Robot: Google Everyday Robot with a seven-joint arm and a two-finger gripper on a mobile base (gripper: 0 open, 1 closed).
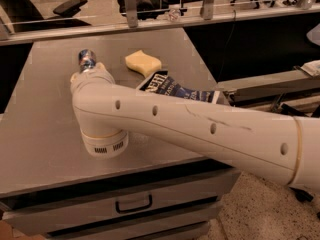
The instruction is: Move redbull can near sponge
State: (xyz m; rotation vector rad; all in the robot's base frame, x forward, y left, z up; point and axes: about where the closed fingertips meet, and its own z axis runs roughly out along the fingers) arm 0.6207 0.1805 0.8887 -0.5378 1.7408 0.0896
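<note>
The redbull can point(86, 59), slim with a shiny silver top, stands upright on the left back part of the grey table point(40, 134). My gripper point(87, 66) is at the can, with tan fingers point(75, 77) on either side of it, and the wrist hides the can's lower part. The pale yellow sponge point(142, 63) lies a short way to the right of the can, apart from it. My white arm stretches from the lower right across the table.
A dark blue chip bag point(175, 88) lies just in front of the sponge, partly hidden by my arm. The table has drawers with a handle point(134, 204) below its front edge. A railing point(130, 6) runs behind the table.
</note>
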